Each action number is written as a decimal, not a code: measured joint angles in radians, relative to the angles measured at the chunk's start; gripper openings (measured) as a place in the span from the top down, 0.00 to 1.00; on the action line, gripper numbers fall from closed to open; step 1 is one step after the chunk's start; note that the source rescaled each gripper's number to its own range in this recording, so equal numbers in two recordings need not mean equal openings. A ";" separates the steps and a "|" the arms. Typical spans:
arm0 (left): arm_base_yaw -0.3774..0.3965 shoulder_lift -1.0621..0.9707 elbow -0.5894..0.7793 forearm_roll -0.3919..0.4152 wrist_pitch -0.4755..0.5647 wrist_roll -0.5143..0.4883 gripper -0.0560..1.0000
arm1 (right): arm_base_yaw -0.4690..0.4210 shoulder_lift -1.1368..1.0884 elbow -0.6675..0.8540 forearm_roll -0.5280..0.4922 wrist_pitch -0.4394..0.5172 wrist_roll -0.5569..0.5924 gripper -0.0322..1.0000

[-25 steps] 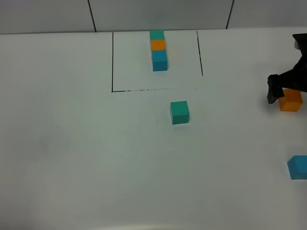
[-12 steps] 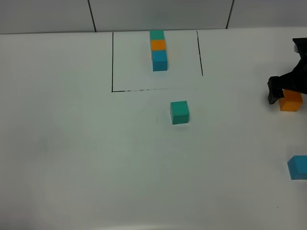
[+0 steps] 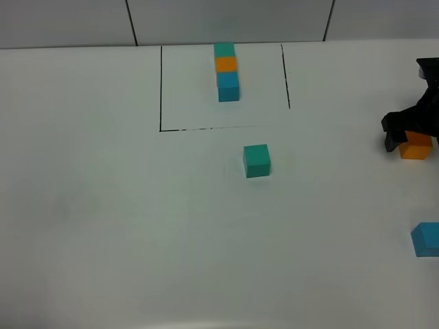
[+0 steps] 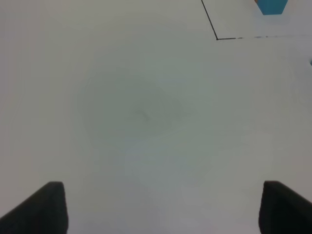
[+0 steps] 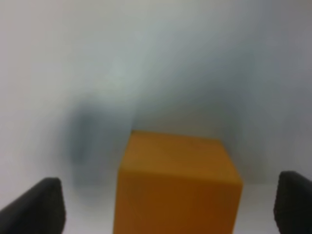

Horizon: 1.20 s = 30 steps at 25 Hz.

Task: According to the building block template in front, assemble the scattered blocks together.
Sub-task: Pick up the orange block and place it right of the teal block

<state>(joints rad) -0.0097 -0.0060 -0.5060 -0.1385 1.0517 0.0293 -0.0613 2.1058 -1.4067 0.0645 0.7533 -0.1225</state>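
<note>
The building block template (image 3: 226, 70) is a teal, orange and blue column inside a black outline (image 3: 160, 89) at the back of the table. Of the scattered blocks, the teal cube (image 3: 256, 160) sits just in front of the outline. The orange cube (image 3: 416, 147) lies at the far right, and the blue cube (image 3: 426, 239) is cut by the right edge. My right gripper (image 3: 415, 137) straddles the orange cube (image 5: 178, 180), open, with a gap on each side between fingers and cube. My left gripper (image 4: 161, 209) is open over bare table.
The white table (image 3: 103, 219) stretches wide at the left and front. In the left wrist view, a corner of the outline (image 4: 217, 38) and the template's blue end (image 4: 271, 6) show far off. A panelled wall (image 3: 226, 20) runs behind the table.
The right gripper's fingers have drawn closer together around the orange cube. The cube and the other blocks have stayed where they were.
</note>
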 joint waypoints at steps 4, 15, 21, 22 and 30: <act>0.000 0.000 0.000 0.000 0.000 0.000 0.22 | 0.000 0.002 0.000 0.000 0.007 0.000 0.32; 0.000 0.000 0.000 0.000 -0.001 0.001 0.22 | 0.012 0.007 0.000 0.003 0.041 -0.077 0.95; 0.000 0.000 0.000 0.000 -0.001 0.001 0.22 | 0.133 -0.039 -0.008 -0.073 0.131 -0.353 0.95; 0.000 0.000 0.000 0.000 -0.001 0.001 0.22 | 0.162 -0.045 -0.009 -0.084 0.152 -0.418 0.95; 0.000 0.000 0.000 0.000 -0.001 0.001 0.22 | 0.414 -0.048 -0.057 -0.109 0.212 -0.895 0.95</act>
<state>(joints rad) -0.0097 -0.0060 -0.5060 -0.1385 1.0511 0.0303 0.3526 2.0580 -1.4641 -0.0449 0.9655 -1.0172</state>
